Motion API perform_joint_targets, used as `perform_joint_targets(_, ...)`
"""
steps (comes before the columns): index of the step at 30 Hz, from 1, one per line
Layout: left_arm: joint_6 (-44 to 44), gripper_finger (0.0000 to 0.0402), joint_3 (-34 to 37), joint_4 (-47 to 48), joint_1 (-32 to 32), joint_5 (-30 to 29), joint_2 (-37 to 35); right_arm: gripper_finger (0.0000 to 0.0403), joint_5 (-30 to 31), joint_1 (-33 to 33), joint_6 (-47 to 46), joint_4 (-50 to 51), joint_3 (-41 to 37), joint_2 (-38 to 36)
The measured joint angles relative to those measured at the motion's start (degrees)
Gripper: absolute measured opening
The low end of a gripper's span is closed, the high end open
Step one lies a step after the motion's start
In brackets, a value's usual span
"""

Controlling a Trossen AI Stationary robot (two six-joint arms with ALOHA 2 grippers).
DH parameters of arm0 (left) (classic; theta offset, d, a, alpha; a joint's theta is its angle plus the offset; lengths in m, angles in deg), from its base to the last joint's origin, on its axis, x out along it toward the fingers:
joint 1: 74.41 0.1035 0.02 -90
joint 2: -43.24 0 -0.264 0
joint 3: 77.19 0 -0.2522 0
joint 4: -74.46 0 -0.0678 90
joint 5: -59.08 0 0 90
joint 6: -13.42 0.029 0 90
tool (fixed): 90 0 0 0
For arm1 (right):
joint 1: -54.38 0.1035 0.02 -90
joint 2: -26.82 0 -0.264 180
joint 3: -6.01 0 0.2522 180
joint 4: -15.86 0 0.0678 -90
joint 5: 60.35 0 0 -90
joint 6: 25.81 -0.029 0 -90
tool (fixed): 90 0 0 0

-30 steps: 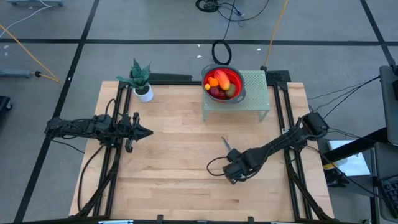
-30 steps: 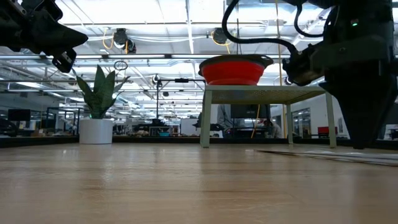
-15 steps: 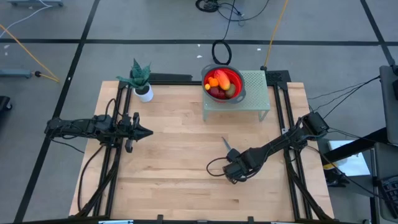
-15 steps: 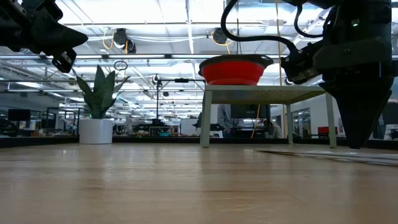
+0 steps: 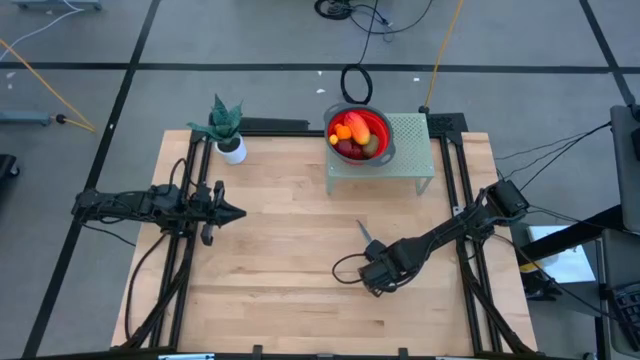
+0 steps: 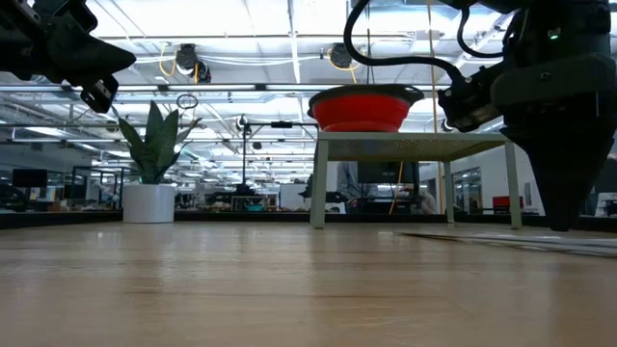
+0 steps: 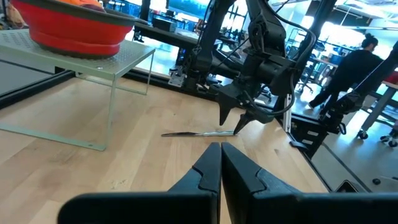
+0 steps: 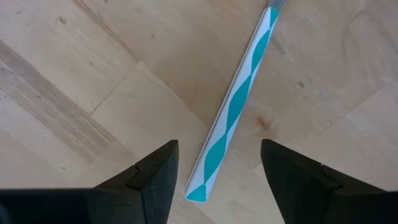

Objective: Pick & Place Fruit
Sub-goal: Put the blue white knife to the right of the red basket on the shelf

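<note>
Several fruit pieces (image 5: 352,137), orange, dark red and olive, lie in a red bowl (image 5: 381,128) on a pale green stand (image 5: 412,152) at the table's far side. My right gripper (image 5: 378,272) points down, open, near the right front. In its wrist view (image 8: 219,152) its fingers stand on either side of the near end of a knife's teal-and-white handle (image 8: 233,112), above it. The knife (image 5: 365,233) lies flat on the wood. My left gripper (image 5: 240,212) is level and shut at the table's left, holding nothing (image 7: 221,149).
A potted plant (image 5: 228,130) stands at the far left. The stand's legs (image 7: 111,118) rest on the table's far side, with bare wood between the two arms. Black rails run along both side edges. A person (image 7: 348,74) is in the room beyond.
</note>
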Motion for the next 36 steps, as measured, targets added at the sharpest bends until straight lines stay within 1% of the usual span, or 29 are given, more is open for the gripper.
perform_joint_targets(5,0.0,0.001,0.0,0.0,0.0,0.0,0.0,0.0224,-0.2,0.0,-0.8,-1.3,-1.2,0.0)
perform_joint_targets(9,0.0,0.001,0.0,0.0,0.0,0.1,0.0,0.0224,-5.0,0.0,-3.0,-7.5,-5.9,-0.3)
perform_joint_targets(11,0.0,0.001,0.0,0.0,0.0,0.1,0.0,0.0224,-6.2,0.0,-4.2,-10.0,-8.1,-0.4)
perform_joint_targets(19,-0.7,0.001,0.0,0.0,0.0,0.1,0.0,0.0218,-5.7,0.3,-5.7,-10.5,-9.1,-0.7)
perform_joint_targets(22,-0.9,0.001,0.0,0.0,0.0,0.1,0.0,0.0198,-5.7,0.3,-6.4,-10.5,-9.1,-0.7)
perform_joint_targets(30,-0.9,0.001,0.0,0.0,0.0,0.1,0.0,0.0118,-5.3,0.3,-6.6,-10.3,-9.1,-0.6)
perform_joint_targets(36,-0.9,0.001,0.0,0.0,0.0,0.1,0.0,0.0072,-5.1,0.3,-7.9,-10.4,-9.2,-0.6)
